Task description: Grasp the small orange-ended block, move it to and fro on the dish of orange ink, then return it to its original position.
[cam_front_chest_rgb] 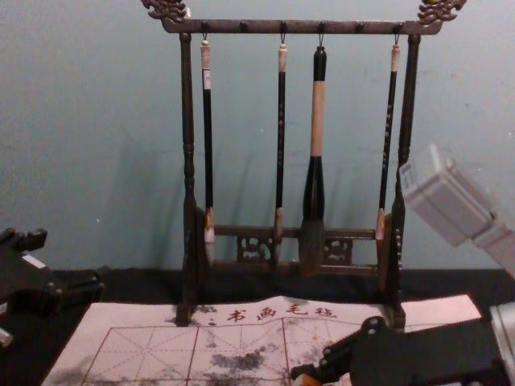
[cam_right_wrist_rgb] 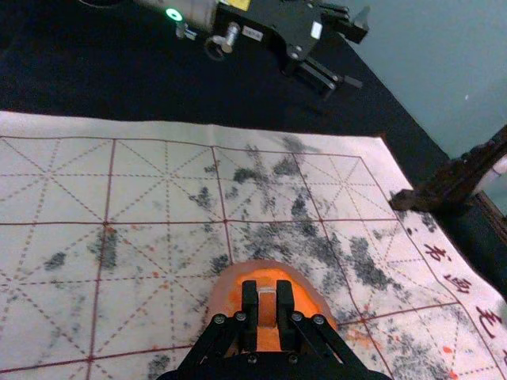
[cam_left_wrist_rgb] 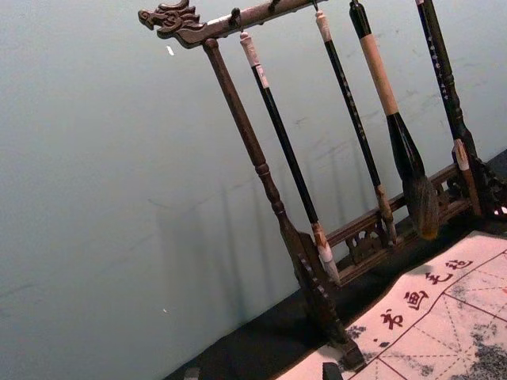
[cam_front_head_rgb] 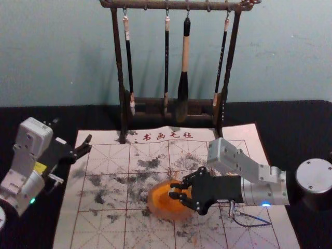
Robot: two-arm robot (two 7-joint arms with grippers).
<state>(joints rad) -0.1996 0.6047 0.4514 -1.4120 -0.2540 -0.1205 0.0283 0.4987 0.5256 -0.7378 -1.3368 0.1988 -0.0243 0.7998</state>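
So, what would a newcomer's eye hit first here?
Likely the orange dish on the mat, the boldest colour, with the right gripper holding the block over it. Next, the dark rack standing behind, four brushes hanging from it. Left gripper hovers by the mat's left edge.

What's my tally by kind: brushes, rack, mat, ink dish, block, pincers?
Hanging brushes: 4
Rack: 1
Mat: 1
Ink dish: 1
Block: 1
Pincers: 2 (right pincer gripping the block at the dish, left pincer by the mat's left side)
Total: 10
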